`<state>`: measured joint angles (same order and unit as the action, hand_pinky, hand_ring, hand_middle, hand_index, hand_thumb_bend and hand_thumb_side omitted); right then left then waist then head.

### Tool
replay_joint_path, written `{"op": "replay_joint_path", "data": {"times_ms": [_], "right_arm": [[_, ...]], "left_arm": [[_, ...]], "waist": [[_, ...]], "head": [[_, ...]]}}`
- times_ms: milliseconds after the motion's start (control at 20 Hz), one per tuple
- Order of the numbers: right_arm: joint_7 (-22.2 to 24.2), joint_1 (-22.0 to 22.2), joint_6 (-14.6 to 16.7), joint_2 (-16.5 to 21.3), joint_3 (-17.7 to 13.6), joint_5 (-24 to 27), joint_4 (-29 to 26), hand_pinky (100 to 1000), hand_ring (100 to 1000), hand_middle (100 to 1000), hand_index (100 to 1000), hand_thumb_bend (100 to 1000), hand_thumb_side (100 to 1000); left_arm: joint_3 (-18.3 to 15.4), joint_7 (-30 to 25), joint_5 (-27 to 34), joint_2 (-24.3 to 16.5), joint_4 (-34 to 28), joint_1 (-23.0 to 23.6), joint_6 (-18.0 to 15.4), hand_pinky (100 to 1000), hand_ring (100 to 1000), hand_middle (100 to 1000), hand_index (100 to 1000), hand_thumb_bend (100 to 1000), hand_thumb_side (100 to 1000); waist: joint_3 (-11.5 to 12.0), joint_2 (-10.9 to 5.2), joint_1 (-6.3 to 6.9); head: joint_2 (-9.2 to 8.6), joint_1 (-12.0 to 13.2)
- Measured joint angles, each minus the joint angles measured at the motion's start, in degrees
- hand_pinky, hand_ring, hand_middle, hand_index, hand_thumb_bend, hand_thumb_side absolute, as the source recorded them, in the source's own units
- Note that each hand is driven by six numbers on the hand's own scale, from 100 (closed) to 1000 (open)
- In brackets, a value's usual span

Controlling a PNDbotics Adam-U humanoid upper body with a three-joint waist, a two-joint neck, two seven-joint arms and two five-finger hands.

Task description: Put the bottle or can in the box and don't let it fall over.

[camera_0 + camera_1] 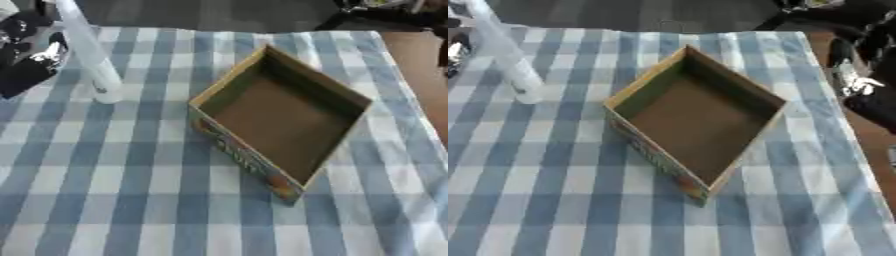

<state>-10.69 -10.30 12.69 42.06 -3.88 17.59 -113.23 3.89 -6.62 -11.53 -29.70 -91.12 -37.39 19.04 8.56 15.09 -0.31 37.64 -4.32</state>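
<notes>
One white bottle standing at the tablecloth's far left edge, left hand hovering beside it, grip unclear, cardboard box sitting mid-cloth, right hand moving at the right edge, fingers unreadable.

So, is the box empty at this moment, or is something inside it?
Empty. The box shows only its bare brown floor; the white bottle stands outside, to its left on the tablecloth.

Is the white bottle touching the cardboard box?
Apart. The left eye view shows checked tablecloth between the upright bottle and the box.
</notes>
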Motion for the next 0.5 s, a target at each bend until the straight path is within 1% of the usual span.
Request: {"op": "replay_joint_path", "data": {"times_ms": [350, 450, 500], "right_arm": [[-5.8, 1.4, 0.2, 0.0, -1.6, -0.2, 0.0, 928, 929, 1000, 854, 100, 273], [-6.9, 1.4, 0.2, -0.1, -2.0, -0.2, 0.0, 928, 927, 1000, 854, 100, 276], [-7.2, 1.6, 0.2, -0.1, -2.1, -0.2, 0.0, 929, 927, 1000, 854, 100, 285]], "left_arm": [[-0.5, 1.8, -2.5, -0.6, 2.3, -2.0, 0.3, 1000, 1000, 1000, 864, 100, 423], [-0.6, 2.2, -2.8, -0.8, 3.3, -2.5, 0.3, 1000, 1000, 1000, 863, 100, 444], [-0.6, 2.2, -2.9, -0.9, 3.8, -2.7, 0.3, 1000, 1000, 1000, 865, 100, 474]], "waist": [[-0.2, 0.15, -0.04], [-0.3, 0.18, -0.10], [-0.3, 0.18, -0.16]], "head": [[-0.07, 0.3], [-0.09, 0.4], [-0.11, 0.4]]}}
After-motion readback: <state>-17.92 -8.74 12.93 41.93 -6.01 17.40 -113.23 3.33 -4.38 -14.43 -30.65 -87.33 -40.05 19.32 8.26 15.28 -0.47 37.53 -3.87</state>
